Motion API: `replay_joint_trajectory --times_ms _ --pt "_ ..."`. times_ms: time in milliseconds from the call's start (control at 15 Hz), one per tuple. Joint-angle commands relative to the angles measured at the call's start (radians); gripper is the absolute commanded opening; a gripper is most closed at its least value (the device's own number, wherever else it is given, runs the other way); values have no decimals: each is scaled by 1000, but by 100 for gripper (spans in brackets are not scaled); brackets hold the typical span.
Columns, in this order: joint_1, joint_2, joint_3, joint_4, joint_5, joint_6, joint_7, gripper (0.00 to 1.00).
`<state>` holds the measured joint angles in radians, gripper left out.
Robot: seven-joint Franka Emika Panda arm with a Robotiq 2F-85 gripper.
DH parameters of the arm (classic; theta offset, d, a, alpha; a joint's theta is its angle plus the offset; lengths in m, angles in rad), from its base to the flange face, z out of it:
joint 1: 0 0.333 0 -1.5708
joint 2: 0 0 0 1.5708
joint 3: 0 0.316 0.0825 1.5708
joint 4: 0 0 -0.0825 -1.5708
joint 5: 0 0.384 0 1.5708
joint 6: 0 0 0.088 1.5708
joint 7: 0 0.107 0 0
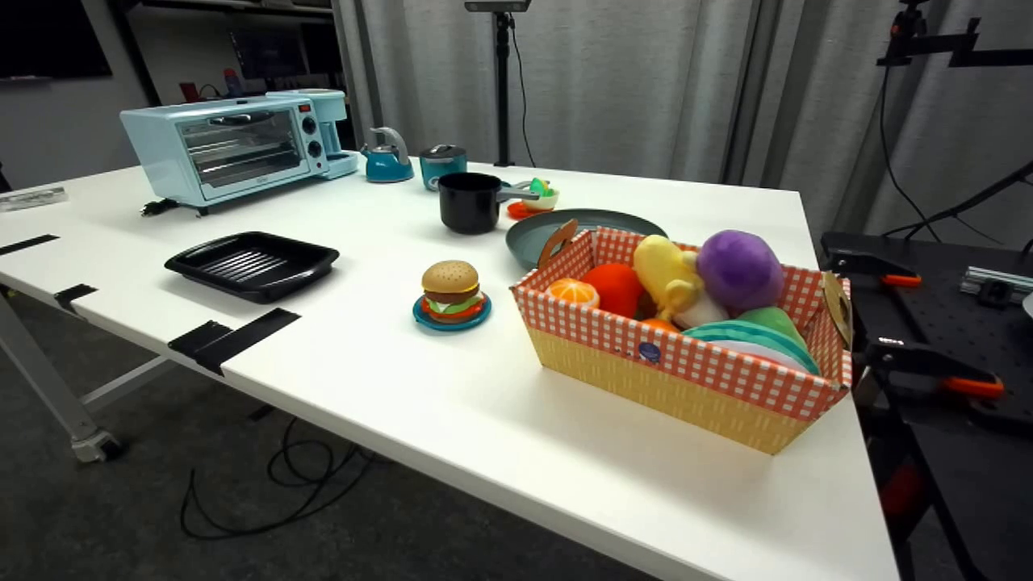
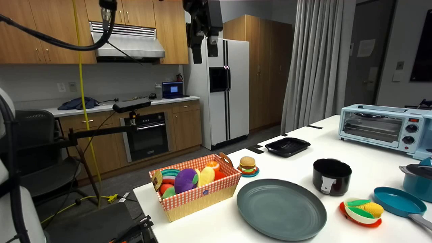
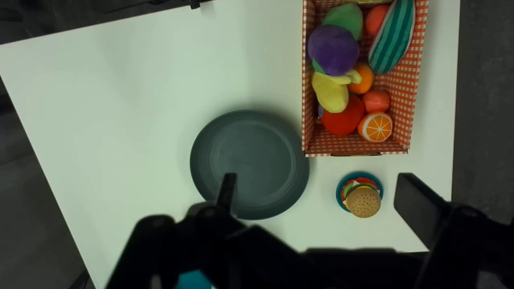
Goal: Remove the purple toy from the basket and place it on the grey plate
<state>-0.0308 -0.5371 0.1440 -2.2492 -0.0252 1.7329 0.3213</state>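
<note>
1. Plate (image 3: 249,160), wrist view: grey, rimmed; destination.
2. Gripper (image 3: 318,182): jaws parted, nothing held between.
3. Plush plum (image 3: 334,48), purple: lying high in the gingham basket (image 3: 407,88). Probably light, soft, non-slip: grasp the plum across its middle, compressing gently.

Black end effector (image 2: 205,56) with blocky, flat-faced fingers (image 3: 419,210), and smooth white arm (image 2: 32,216) under thick black cable (image 2: 12,152).

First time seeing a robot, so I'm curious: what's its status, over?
Gripper open, nothing held. Purple toy in basket, not yet on grey plate. Yellow toy close beside it, possibly in the way.
</note>
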Motion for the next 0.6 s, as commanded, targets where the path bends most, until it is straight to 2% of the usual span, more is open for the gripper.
replay_joint_trajectory --times_ms 0,533 --pt "10 1 -8 2 -4 -2 4 100" --pt "13 25 -4 -8 -22 19 -6 100"
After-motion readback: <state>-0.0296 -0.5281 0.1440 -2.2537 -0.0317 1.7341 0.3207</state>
